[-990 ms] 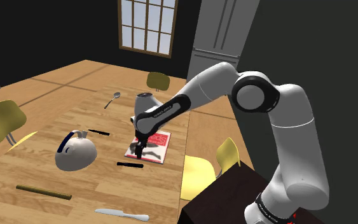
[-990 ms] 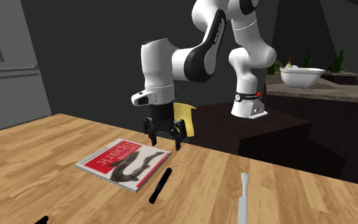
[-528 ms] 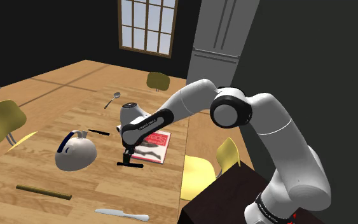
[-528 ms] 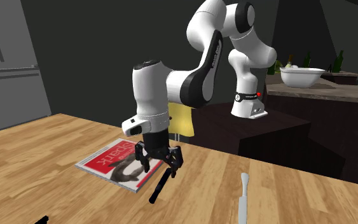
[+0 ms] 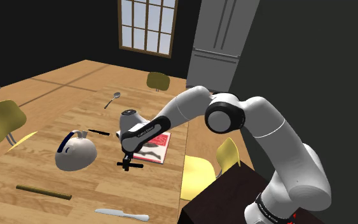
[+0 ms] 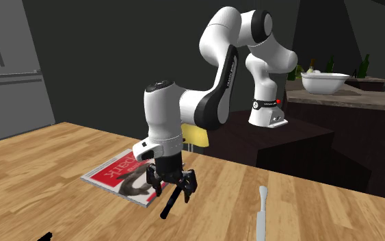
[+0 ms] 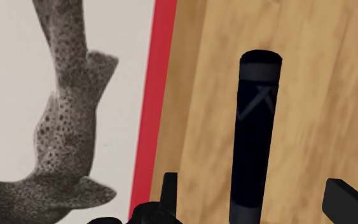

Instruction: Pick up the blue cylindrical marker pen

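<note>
The marker pen (image 5: 133,165) looks dark, almost black, and lies flat on the wooden table (image 5: 56,89) just off the magazine's near edge. My gripper (image 5: 127,160) is low over it, open, fingers pointing down. From the second exterior view the pen (image 6: 168,204) pokes out below the gripper (image 6: 172,189), whose fingers straddle its far part. The wrist view has the pen (image 7: 254,127) running between the two fingers (image 7: 169,191), with a gap on each side; nothing is clasped.
A red-bordered magazine (image 5: 152,145) lies beside the pen. A white rounded vessel (image 5: 75,151), a second dark pen (image 5: 98,132), a brown stick (image 5: 42,191), a knife (image 5: 121,214) and a spoon (image 5: 112,98) lie around. Yellow chairs (image 5: 199,175) stand at the table's edge.
The arm swung from above the magazine toward the pen and came down. The gripper now sits low around the pen, fingers still apart.
</note>
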`<state>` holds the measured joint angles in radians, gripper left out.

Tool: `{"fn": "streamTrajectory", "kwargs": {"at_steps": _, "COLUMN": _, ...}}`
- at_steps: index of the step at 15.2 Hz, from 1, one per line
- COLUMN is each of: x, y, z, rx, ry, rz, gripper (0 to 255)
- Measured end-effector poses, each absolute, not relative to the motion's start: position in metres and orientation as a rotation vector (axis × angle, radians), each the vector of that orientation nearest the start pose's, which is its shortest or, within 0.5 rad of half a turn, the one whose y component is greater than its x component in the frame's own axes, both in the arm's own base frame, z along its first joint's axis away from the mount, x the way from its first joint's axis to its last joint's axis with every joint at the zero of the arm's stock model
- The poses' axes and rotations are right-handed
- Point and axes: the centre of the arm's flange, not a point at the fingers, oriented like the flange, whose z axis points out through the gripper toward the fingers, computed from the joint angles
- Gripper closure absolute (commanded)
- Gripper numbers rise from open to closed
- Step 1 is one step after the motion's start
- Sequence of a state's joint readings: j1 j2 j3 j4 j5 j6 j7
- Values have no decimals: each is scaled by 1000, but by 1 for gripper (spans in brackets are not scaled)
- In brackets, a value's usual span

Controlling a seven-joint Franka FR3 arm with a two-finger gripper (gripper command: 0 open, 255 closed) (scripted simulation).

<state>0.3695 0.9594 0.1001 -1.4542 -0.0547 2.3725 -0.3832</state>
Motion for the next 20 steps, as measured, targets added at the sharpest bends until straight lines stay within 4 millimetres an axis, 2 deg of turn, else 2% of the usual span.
{"fn": "streamTrajectory", "kwargs": {"at_steps": 10, "x": 636, "y": 309, "z": 105, "rx": -2821, "ry": -1279, "rz": 58, "gripper": 255}}
{"fn": "streamTrajectory", "kwargs": {"at_steps": 20, "x": 636, "y": 309, "z": 152, "rx": -2820, "ry": -1280, "rz": 58, "gripper": 255}}
